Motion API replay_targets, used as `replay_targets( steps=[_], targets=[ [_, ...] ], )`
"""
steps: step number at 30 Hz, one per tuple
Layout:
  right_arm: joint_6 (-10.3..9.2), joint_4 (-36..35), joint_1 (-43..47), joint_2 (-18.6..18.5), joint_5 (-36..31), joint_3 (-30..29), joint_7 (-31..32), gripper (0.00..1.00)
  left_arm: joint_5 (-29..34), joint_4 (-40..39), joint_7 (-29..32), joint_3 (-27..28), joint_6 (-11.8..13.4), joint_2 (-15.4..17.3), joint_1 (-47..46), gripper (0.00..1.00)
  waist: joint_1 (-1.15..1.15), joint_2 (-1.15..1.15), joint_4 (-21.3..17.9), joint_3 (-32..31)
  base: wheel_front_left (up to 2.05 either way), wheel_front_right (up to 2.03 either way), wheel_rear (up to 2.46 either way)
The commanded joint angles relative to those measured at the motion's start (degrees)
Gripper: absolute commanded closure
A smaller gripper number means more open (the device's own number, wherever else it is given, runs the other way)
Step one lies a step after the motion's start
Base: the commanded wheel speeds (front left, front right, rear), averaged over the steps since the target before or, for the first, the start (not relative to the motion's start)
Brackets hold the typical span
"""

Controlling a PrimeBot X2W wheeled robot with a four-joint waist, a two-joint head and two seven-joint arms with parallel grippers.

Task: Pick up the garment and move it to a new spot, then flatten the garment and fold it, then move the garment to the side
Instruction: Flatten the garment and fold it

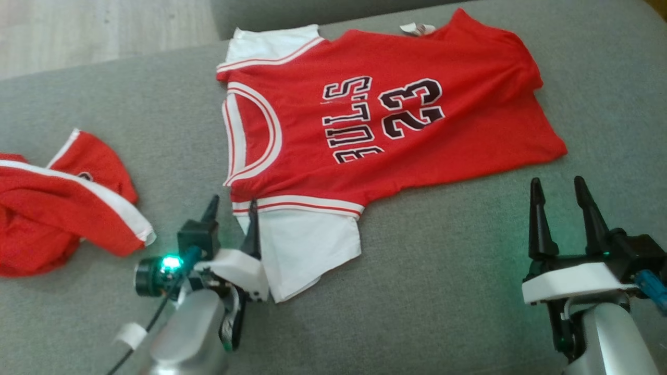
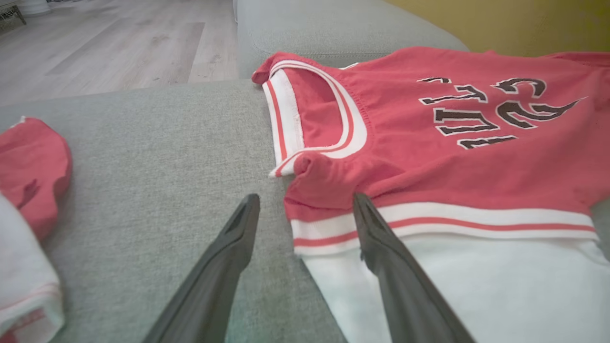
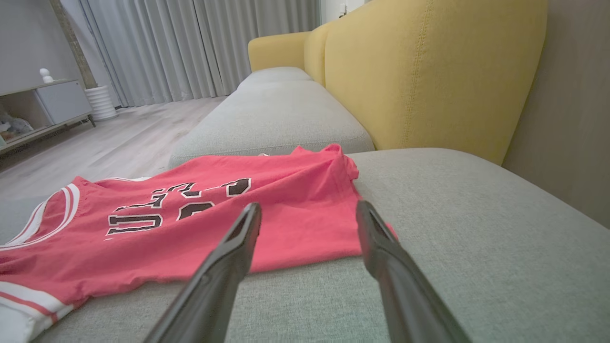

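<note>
The garment (image 1: 375,120) is a red basketball shirt with white sleeves and "BULLS 23" in black, lying spread on the grey sofa seat, collar toward the left. My left gripper (image 1: 233,205) is open at the near shoulder, its right finger over the white sleeve (image 1: 302,250). In the left wrist view the fingertips straddle the striped shoulder seam (image 2: 324,224) of the garment (image 2: 429,143). My right gripper (image 1: 558,188) is open, empty, just short of the hem corner. In the right wrist view the garment (image 3: 214,224) lies beyond the right gripper (image 3: 309,212).
A second red and white garment (image 1: 62,208) lies crumpled at the left of the grey sofa seat (image 1: 443,291). The yellow sofa back (image 3: 429,71) rises at the right. Wooden floor (image 2: 119,43) lies beyond the seat's far edge.
</note>
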Motion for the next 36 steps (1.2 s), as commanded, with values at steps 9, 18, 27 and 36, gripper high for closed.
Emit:
replay_targets(
  steps=[9,18,27,36],
  targets=[
    [-0.04,-2.8,-3.1,-0.3,1.4,2.8,-0.6,0.00,-0.3,5.1,2.3,1.8,-0.8,3.1,-8.5,0.40,0.00,0.00,-2.8,3.8,0.00,0.00,0.00],
    [-0.04,-2.9,-4.2,-0.3,1.8,3.5,-0.6,0.00,-0.1,8.2,-0.3,2.5,-1.8,5.7,-15.4,1.00,0.00,0.00,-4.0,5.0,0.00,0.00,0.00],
    [-0.04,-2.5,-4.9,-0.3,1.8,4.6,-0.6,0.00,1.1,10.0,-3.1,1.9,-1.8,5.9,-20.3,0.00,0.00,0.00,-3.4,4.1,0.00,0.00,0.00],
    [-0.04,-4.8,-2.9,-0.3,0.3,3.3,-0.6,0.00,0.8,5.8,-3.8,2.4,-1.7,3.5,-15.4,0.00,0.00,0.00,1.0,1.6,0.00,0.00,0.00]
  ],
)
